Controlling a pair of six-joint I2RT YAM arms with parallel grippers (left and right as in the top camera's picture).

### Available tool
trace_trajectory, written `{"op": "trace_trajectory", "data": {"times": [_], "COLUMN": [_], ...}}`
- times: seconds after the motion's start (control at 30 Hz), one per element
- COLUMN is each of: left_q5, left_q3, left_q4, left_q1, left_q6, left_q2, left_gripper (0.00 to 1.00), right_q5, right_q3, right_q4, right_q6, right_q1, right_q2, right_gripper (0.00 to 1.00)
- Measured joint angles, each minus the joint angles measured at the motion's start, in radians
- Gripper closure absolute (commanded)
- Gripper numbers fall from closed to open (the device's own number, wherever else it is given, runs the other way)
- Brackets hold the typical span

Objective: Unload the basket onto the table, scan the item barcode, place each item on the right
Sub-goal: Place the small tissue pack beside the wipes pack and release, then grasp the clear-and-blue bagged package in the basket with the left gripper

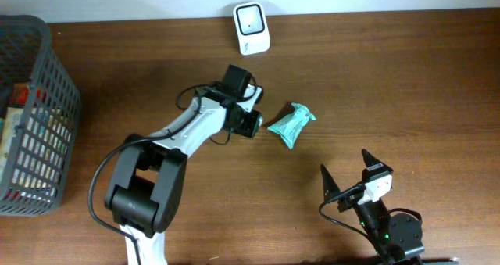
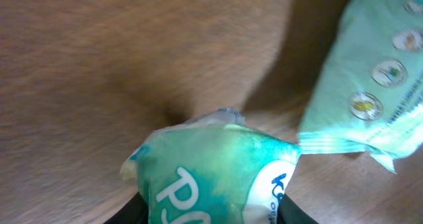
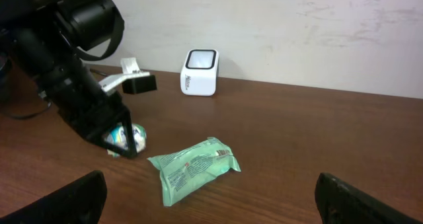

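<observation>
The left end effector (image 1: 251,124) reaches out to the middle of the tabletop (image 1: 414,77) and is opening around a small teal-and-white pouch (image 2: 211,178). In the left wrist view the pouch fills the gap between the two dark fingers (image 2: 137,211), which are opening on either side of it. White lettering shows on its face, cropped too tightly to read. From the right wrist view the pouch sits low between the fingers, at or just above the wood; whether it touches the surface cannot be told. Just to the right of this end effector lies a pale green packet (image 1: 291,126), flat on the tabletop and apart from the pouch, with a row of small round emblems along one side. The white barcode scanner (image 1: 251,27) stands near the far edge by the wall, well apart from the pouch, and no barcode is visible on the pouch in any view. The right end effector (image 1: 344,162) hangs near the front edge with its fingers spread wide and nothing between them. A dark wire basket (image 1: 66,93) holding assorted items sits at the left edge.
</observation>
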Motion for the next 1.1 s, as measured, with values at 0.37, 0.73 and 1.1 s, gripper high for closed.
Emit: {"op": "trace_trajectory", "data": {"times": [0.37, 0.73, 1.1], "left_q5": [-0.024, -0.213, -0.238], "left_q3": [0.404, 0.617, 0.616], "left_q4": [-0.353, -0.492, -0.572], "left_q1": [0.093, 0.732, 1.146], "left_q6": [0.011, 0.051, 0.023], "left_q2": [-0.105, -0.376, -0.202], "left_gripper": [0.01, 0.01, 0.08], "right_q5": [0.000, 0.000, 0.000], "right_q3": [0.000, 0.000, 0.000], "right_q4": [0.000, 0.000, 0.000], "right_q6": [0.000, 0.001, 0.000], "right_q1": [0.000, 0.000, 0.000], "right_q2": [0.000, 0.000, 0.000], "right_gripper": [0.01, 0.01, 0.01]}}
